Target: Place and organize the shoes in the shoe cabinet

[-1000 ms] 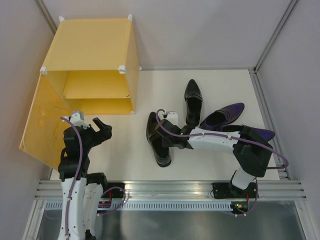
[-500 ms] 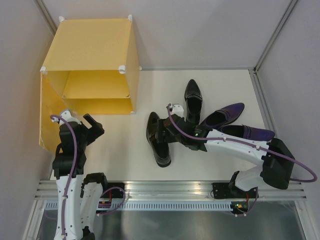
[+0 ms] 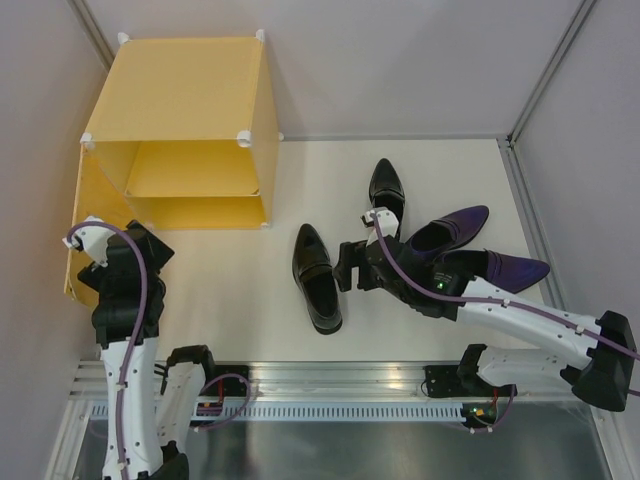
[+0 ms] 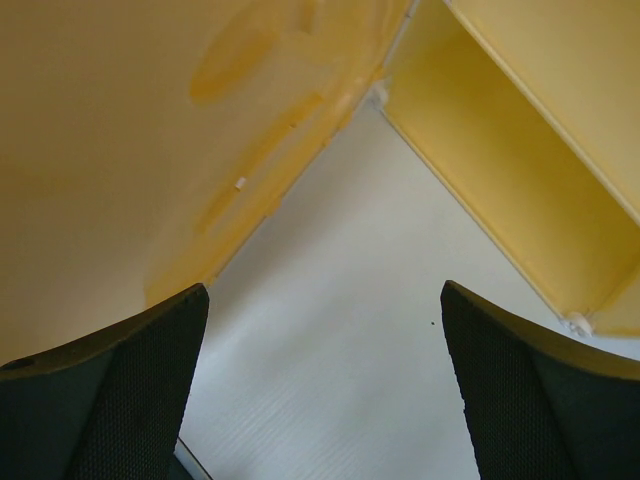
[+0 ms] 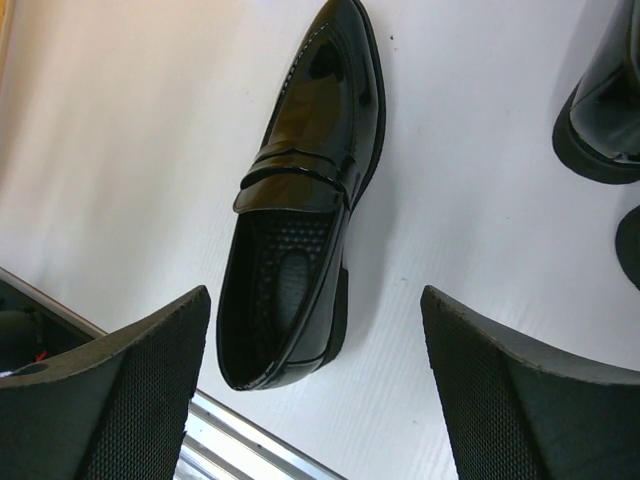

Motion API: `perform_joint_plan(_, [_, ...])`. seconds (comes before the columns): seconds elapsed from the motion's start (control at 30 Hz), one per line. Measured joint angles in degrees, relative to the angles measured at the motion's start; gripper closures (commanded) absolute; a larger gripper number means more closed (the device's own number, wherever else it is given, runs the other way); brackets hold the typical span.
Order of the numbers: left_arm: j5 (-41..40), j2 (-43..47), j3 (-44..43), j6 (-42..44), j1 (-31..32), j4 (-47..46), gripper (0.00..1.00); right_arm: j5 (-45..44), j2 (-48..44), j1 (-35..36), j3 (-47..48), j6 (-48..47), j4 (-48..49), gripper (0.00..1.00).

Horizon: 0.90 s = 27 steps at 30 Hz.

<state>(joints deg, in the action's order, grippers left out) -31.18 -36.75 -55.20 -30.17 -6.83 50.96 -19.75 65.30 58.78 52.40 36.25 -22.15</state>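
Observation:
The yellow shoe cabinet (image 3: 185,120) stands at the back left with its door (image 3: 82,215) swung open to the left. My left gripper (image 3: 140,248) is open and empty beside that door; its wrist view shows the door (image 4: 120,130), bare table and the cabinet's opening (image 4: 520,160) past the gripper (image 4: 325,390). One black shoe (image 3: 315,278) lies alone mid-table, toe pointing away. My right gripper (image 3: 348,268) hovers open just right of it, holding nothing; its gripper (image 5: 315,400) frames the shoe (image 5: 300,220). The other black shoe (image 3: 385,192) and two purple shoes (image 3: 445,232) (image 3: 510,268) lie to the right.
An aluminium rail (image 3: 340,380) runs along the near table edge, also seen below the shoe's heel (image 5: 250,440). Grey walls close in the left, back and right sides. The second black shoe's heel (image 5: 605,130) is at the right wrist view's upper right.
My right gripper has opened and drawn back to the right, off the black shoe, which stays on the table. The left arm moved left, and the door swung further open.

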Motion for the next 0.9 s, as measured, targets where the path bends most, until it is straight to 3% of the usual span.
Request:
perform_joint_plan(0.2, [-2.9,-1.6,-1.6,-0.5,-2.2,0.4,0.0,-1.4,-4.3,0.0,-3.0,-2.1,-1.0,0.02])
perform_joint_plan(0.3, [4.8,-4.8,-2.1,-0.6,-2.5,0.5,0.0,-1.8,-5.6,0.0,-3.9,-2.7,-1.2,0.02])
perform_joint_plan(0.43, [20.7,-8.6,-0.8,-0.7,-2.2,0.2,0.0,-2.3,-7.3,0.0,-4.6,-3.3,-1.6,0.02])
perform_joint_plan(0.57, [32.2,-7.0,3.4,-2.0,1.1,0.0,0.02,-3.0,-8.9,0.0,-5.0,-3.5,-1.8,0.02])
perform_joint_plan(0.63, [35.0,-5.4,5.1,-4.0,6.2,-0.2,0.01,-3.3,-9.4,0.0,-5.2,-3.6,-1.8,0.02])
perform_joint_plan(0.77, [35.8,-5.3,7.8,-9.9,22.4,-2.3,0.01,-3.7,-9.8,0.0,-5.8,-3.5,-1.6,0.02])
perform_joint_plan(0.9, [32.0,-12.1,9.3,-17.4,38.8,-5.6,0.03,-4.2,-9.8,0.0,-6.4,-3.5,-1.8,0.02])
